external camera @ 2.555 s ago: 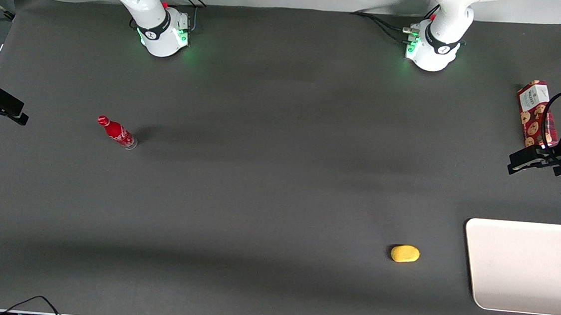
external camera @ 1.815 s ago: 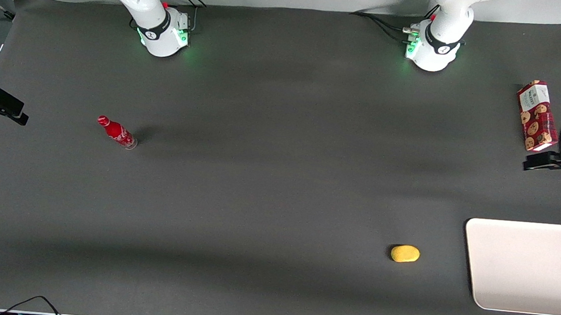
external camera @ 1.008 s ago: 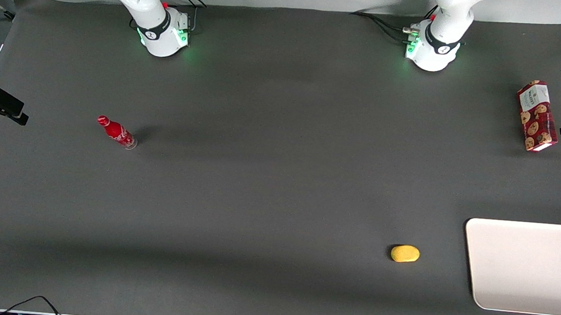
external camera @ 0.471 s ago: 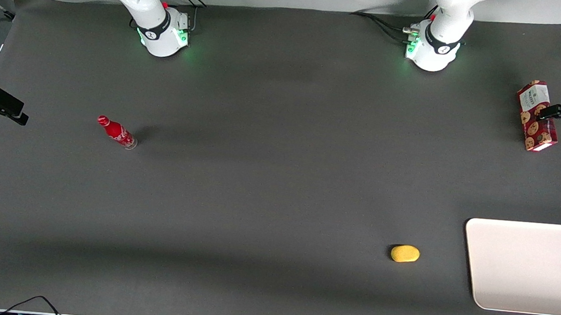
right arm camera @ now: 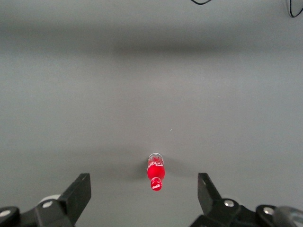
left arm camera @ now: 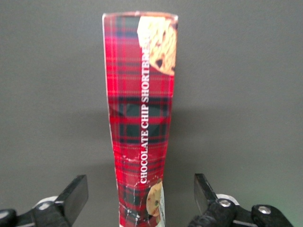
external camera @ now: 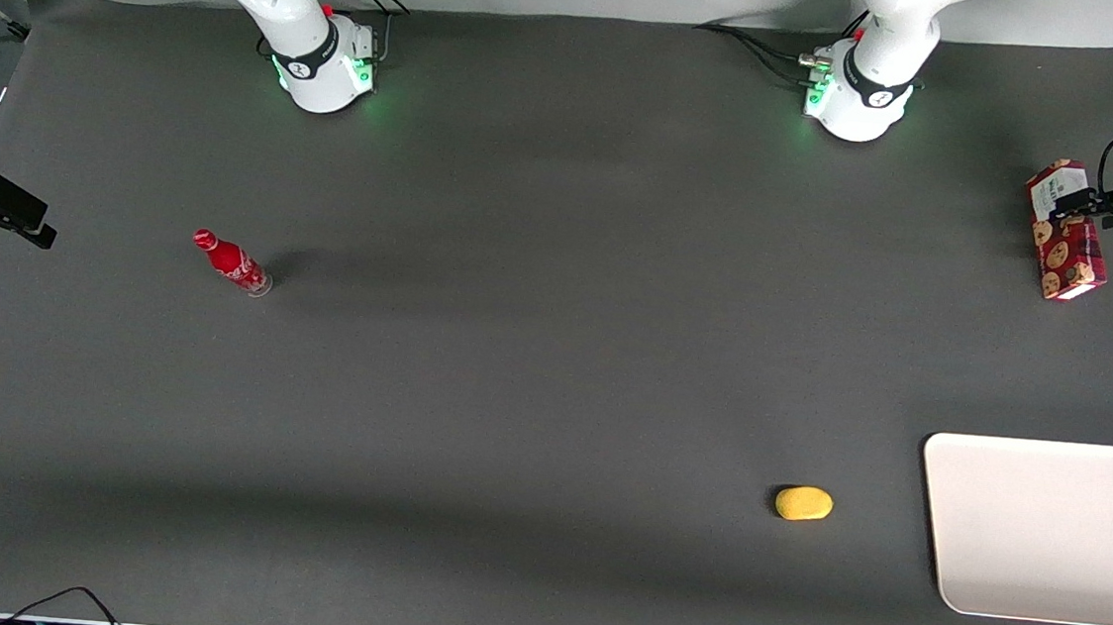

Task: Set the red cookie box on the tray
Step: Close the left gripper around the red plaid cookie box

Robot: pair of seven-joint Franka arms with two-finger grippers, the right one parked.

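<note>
In your front view the red cookie box (external camera: 1065,233) lies on the table (external camera: 553,352) at the upper right edge of the frame, with the gripper (external camera: 1064,205) over its upper end, fingers (left arm camera: 75,196) spread to either side of it. The tray (external camera: 1040,599) sits at the lower right, well apart from the box and nearer the camera. A yellow lump (external camera: 804,503) lies just beside the tray toward frame centre, and a bottle (external camera: 232,263) lies at centre left, toward the parked arm's end.

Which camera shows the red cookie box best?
The left wrist view: the red cookie box fills it, its lettering readable, between the open gripper's fingers. The front view shows the box small, near the table's edge, partly covered by the gripper. The right wrist view misses it.
</note>
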